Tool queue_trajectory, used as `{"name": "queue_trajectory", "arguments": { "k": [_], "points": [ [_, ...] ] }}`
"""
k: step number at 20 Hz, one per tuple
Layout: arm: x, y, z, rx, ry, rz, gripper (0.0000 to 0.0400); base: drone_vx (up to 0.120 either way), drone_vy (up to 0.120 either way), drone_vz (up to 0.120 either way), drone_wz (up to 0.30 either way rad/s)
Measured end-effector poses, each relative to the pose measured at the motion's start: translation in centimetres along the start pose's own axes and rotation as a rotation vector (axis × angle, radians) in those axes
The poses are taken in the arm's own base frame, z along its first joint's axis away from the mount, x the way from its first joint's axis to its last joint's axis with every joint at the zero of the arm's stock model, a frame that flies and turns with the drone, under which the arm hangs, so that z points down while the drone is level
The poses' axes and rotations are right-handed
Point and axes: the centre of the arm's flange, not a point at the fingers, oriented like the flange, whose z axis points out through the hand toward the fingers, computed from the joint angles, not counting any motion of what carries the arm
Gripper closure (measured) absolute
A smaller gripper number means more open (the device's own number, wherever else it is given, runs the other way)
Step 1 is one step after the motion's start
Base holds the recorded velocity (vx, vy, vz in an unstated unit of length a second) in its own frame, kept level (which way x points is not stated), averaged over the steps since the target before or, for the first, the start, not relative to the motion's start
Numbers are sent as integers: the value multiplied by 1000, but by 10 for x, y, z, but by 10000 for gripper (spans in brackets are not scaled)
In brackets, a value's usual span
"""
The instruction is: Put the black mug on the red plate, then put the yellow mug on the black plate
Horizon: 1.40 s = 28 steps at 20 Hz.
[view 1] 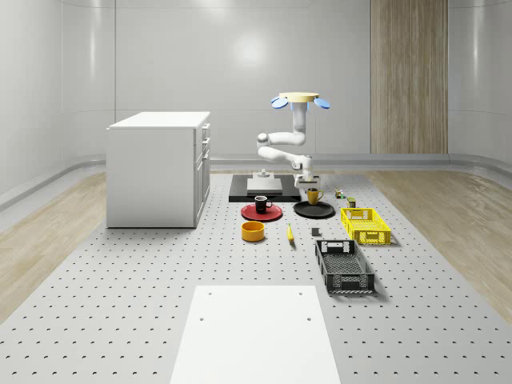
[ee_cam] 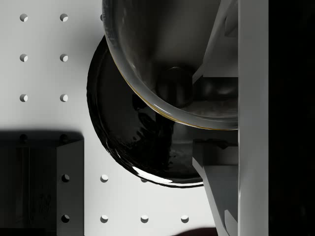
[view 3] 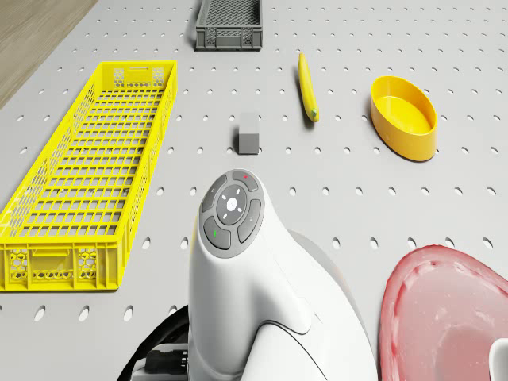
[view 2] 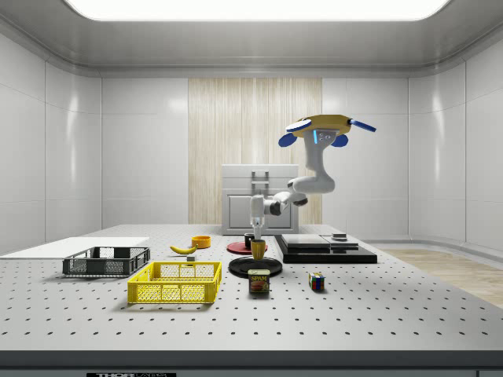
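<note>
Yellow mug (view 1: 314, 194) held upright just above black plate (view 1: 324, 212)

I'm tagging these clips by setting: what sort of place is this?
Likely a simulated robotics lab or test room. The objects sit on a perforated grey work surface like an optical breadboard, inside a bare room of white wall panels, with a white drawer cabinet and props such as the yellow crate.
</note>
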Motion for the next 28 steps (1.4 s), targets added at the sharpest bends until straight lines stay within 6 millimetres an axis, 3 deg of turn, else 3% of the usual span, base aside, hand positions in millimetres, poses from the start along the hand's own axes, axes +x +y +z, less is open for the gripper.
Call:
{"name": "queue_trajectory", "arguments": {
  "k": [6,17,20,22,25,28],
  "points": [
    [0,0,17,0,0,0,290,0,0,0,0],
    [-11,-11,29,0,0,0,290,0,0,0,0],
    [-12,-12,30,0,0,0,149,0,0,0,0],
    [-12,-12,27,0,0,0,90,0,0,0,0],
    [-12,-12,17,0,0,0,43,0,0,0,0],
    [-13,-13,5,0,0,0,20,0,0,0,0]
  ]
}}
